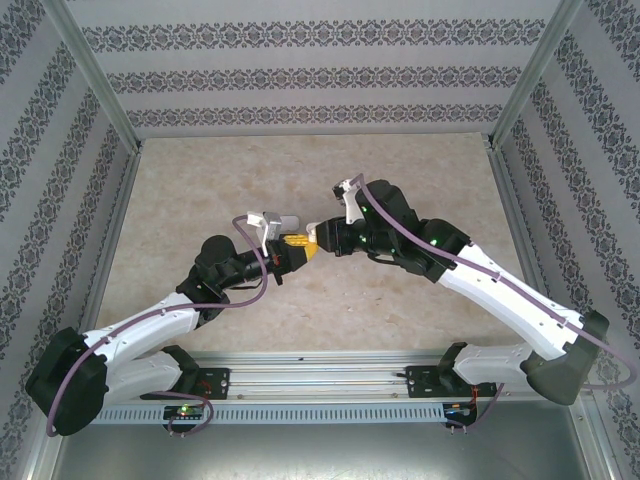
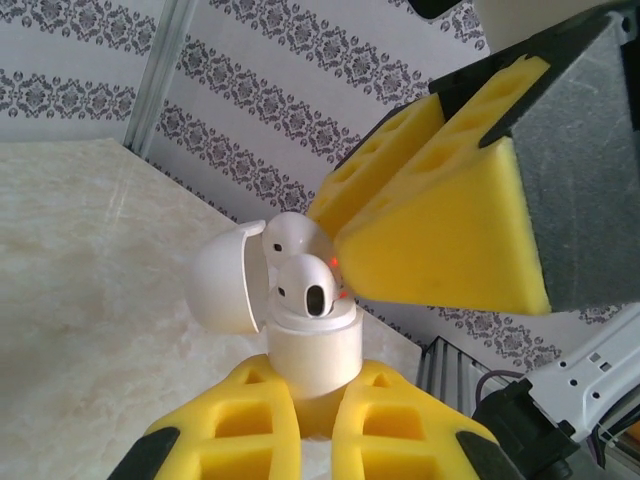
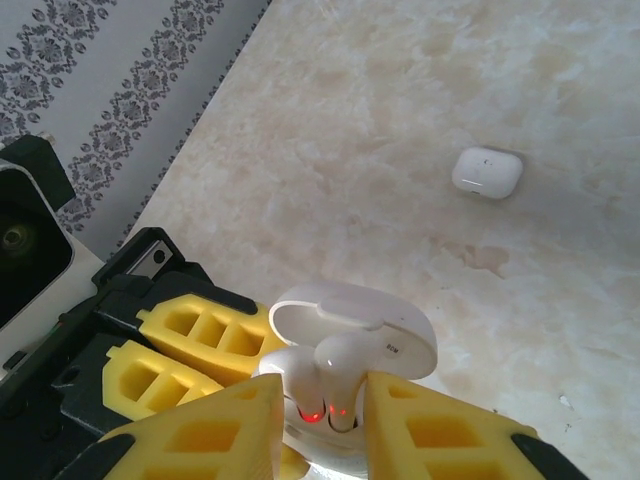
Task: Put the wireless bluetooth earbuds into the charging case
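My left gripper (image 2: 315,378) is shut on the round white body of the charging case (image 2: 315,350) and holds it upright above the table, its lid (image 2: 225,280) hinged open to the left. Two white earbuds sit in the case with red lights glowing at their stems, one (image 3: 345,365) nearer the lid and one (image 3: 295,375) beside it. My right gripper (image 3: 320,400) stands over the case, its yellow fingers a little apart on either side of the earbuds. In the top view both grippers (image 1: 290,250) (image 1: 318,238) meet tip to tip at mid-table.
A second white case (image 3: 487,172) lies closed on the beige marble table (image 1: 400,170), away from both arms. Patterned walls and metal frame posts enclose the table on three sides.
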`<act>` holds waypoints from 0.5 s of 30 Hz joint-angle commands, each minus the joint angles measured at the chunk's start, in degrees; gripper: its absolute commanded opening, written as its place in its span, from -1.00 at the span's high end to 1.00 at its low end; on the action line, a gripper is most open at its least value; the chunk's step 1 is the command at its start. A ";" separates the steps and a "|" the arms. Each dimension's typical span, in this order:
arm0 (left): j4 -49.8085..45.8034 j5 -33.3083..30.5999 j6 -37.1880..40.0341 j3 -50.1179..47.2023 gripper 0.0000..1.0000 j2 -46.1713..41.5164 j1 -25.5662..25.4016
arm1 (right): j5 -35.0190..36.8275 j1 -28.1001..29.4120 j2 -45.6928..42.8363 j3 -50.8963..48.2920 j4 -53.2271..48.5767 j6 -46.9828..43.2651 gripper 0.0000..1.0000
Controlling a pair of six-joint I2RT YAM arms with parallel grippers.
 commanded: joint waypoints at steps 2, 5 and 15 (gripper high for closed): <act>3.52 -1.14 0.62 1.37 1.00 -0.54 -0.57 | -2.86 1.14 0.63 1.76 -1.28 1.39 0.44; 3.38 -1.29 0.81 1.16 1.00 -0.75 -0.58 | -2.35 1.14 0.68 2.30 -1.74 1.73 0.40; 2.43 -1.56 0.90 0.82 1.00 -1.90 -0.58 | 1.62 1.06 0.52 4.82 -4.59 4.44 0.25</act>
